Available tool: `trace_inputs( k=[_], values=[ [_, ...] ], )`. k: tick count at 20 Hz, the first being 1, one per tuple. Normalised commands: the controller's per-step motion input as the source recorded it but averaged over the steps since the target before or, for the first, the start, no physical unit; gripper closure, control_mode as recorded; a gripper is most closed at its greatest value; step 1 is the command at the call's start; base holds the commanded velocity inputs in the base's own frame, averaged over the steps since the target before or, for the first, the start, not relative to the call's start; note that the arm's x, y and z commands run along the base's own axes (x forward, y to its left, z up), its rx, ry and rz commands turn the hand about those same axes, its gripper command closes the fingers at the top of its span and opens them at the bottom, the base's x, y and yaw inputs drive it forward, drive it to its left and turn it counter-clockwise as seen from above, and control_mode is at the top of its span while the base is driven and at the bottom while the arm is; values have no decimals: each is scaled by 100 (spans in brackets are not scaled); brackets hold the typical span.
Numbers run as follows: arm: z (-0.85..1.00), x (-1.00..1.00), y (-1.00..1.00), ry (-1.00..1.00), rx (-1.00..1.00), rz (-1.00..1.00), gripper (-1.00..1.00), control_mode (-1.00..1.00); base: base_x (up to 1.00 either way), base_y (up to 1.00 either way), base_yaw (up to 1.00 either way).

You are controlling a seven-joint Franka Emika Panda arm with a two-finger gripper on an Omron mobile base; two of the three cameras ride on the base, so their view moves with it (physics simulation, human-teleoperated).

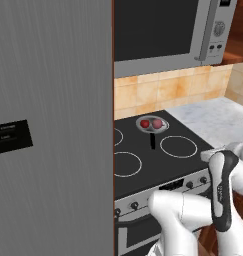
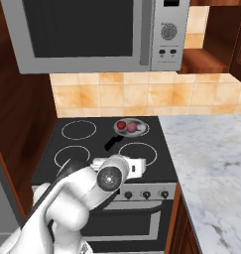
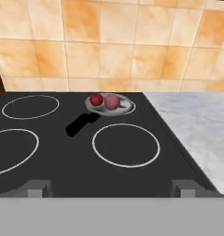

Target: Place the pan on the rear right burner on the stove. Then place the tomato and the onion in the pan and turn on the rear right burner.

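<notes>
Both small balls, the bright red tomato [image 3: 96, 99] and dull purplish-pink onion [image 3: 112, 102], already lay in the shallow silver-grey metal pan [image 3: 124, 109] on the rear right burner, so the gripper [image 3: 111, 189], jaws released and empty, probably needed only a stiff little black stove knob [image 2: 146, 195], pinched across its sides.

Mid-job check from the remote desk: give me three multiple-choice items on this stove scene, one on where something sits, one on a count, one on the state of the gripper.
1. Where does the pan sit?
A. the front left ring
B. the rear right burner
C. the marble counter

2. How many white rings does the stove show in the right base view?
A. two
B. four
C. six

3. How does the gripper stand?
A. open and holding nothing
B. shut on the pan handle
C. shut on the tomato

Answers:
1. B: the pan lies on the back ring next to the counter.
2. B: two rings at the back, two in front.
3. A: in the hand view the fingertips stand wide apart; the tomato and onion lie in the pan.
</notes>
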Motion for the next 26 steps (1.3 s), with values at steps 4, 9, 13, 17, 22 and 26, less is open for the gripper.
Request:
trace_inputs(
  k=[4,9,13,17,22,26],
  values=[
    [-3,-42,-23,-8,0,1,-100,-100,0,0,0],
    [-15,-55,-8,-6,0,1,-100,-100,0,0,0],
    [-31,-44,-1,-1,0,0,-100,-100,0,0,0],
    [-42,-8,-1,-2,0,0,-100,-100,0,0,0],
    [-29,4,-11,-9,0,1,-100,-100,0,0,0],
    [-28,9,-21,-8,0,5,-100,-100,0,0,0]
  ],
)
